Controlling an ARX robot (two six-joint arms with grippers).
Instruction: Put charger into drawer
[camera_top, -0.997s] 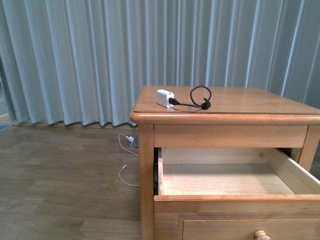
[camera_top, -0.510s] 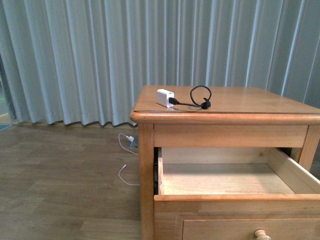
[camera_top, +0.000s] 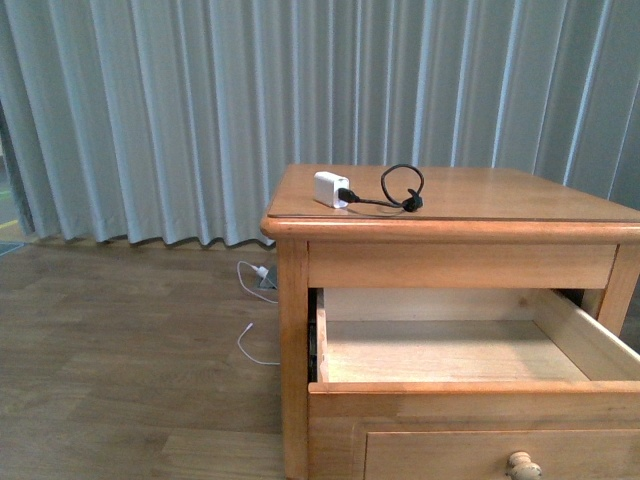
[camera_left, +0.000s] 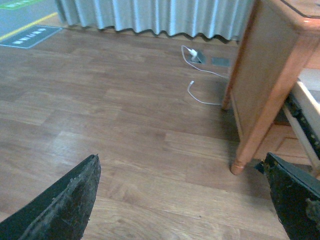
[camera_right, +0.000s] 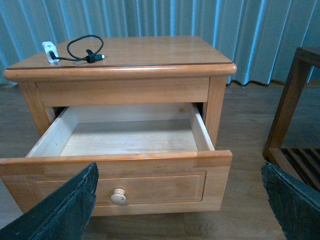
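The charger (camera_top: 331, 189), a small white plug block with a looped black cable (camera_top: 401, 186), lies on the nightstand top near its left front corner. It also shows in the right wrist view (camera_right: 49, 51). The drawer (camera_top: 470, 389) below the top is pulled out, and its pale inside is bare. Its front panel (camera_right: 165, 182) carries a round pale knob (camera_right: 118, 196). My right gripper (camera_right: 180, 167) is open and empty, in front of the drawer. My left gripper (camera_left: 182, 157) is open and empty, high over the floor left of the nightstand. Neither gripper shows in the front view.
The honey-brown nightstand (camera_top: 450, 232) stands before a grey curtain (camera_top: 150, 110). A thin white cable (camera_top: 250, 348) with a small plug lies on the wood floor left of it, also seen in the left wrist view (camera_left: 200, 95). A dark wooden rack (camera_right: 292, 115) stands right of the nightstand.
The front view has shifted a little, so the nightstand shows slightly higher. The charger and the open drawer stand as before.
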